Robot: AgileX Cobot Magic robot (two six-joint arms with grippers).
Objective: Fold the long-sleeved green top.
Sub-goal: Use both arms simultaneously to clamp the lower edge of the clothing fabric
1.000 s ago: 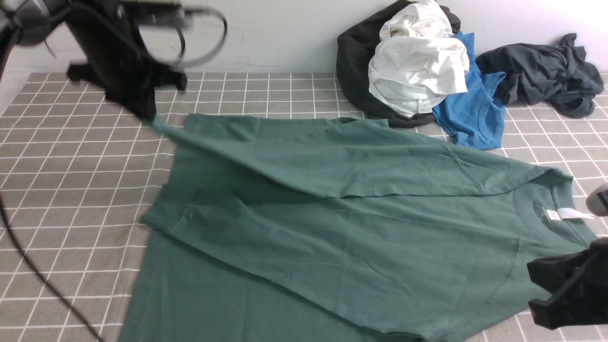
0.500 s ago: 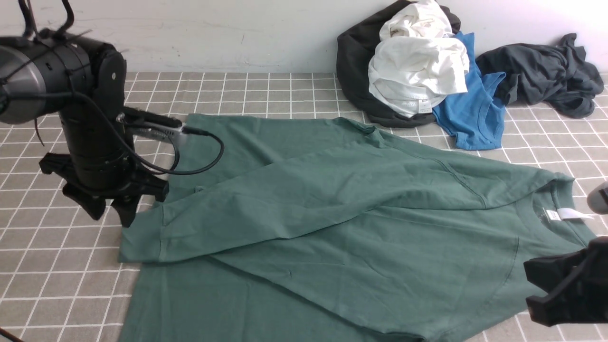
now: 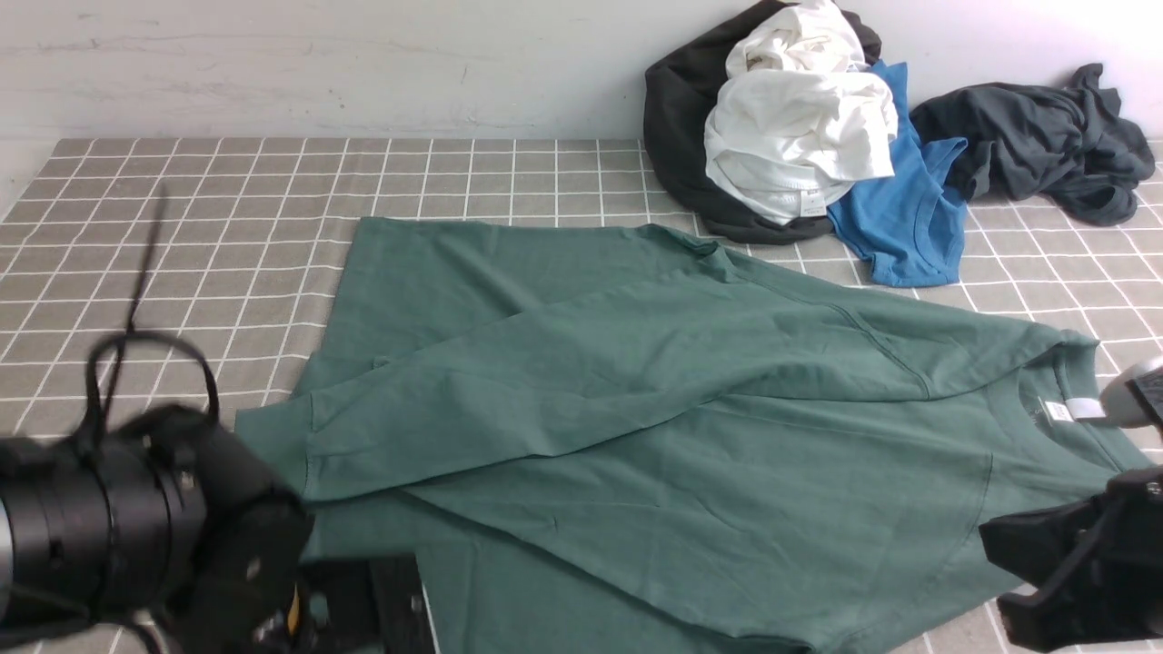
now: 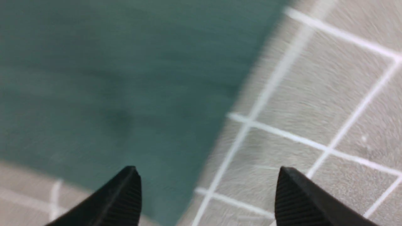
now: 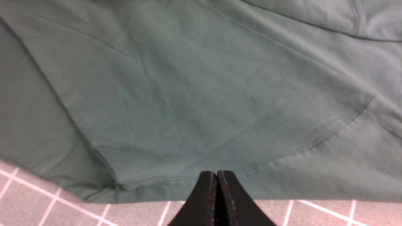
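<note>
The green long-sleeved top [image 3: 690,436] lies spread on the checked table, neck and white label [image 3: 1081,407] to the right. One sleeve lies folded across the body, its cuff [image 3: 273,445] at the left. My left arm [image 3: 136,536] is low at the near left, blurred. In the left wrist view my left gripper [image 4: 207,175] is open above the edge of the green cloth [image 4: 110,78], with nothing between its fingers. At the near right, my right gripper [image 5: 216,174] is shut and empty, its tips over the top's near edge [image 5: 188,125].
A heap of clothes sits at the back right against the wall: a black garment [image 3: 677,127], a white one [image 3: 800,136], a bright blue shirt [image 3: 909,218] and a dark grey garment [image 3: 1036,145]. Grey checked cloth [image 3: 182,227] covers the table to the left of the top.
My left gripper let go of the sleeve, which now lies across the top's body. The left arm swung back to the near left and its jaws opened. The right arm barely moved.
</note>
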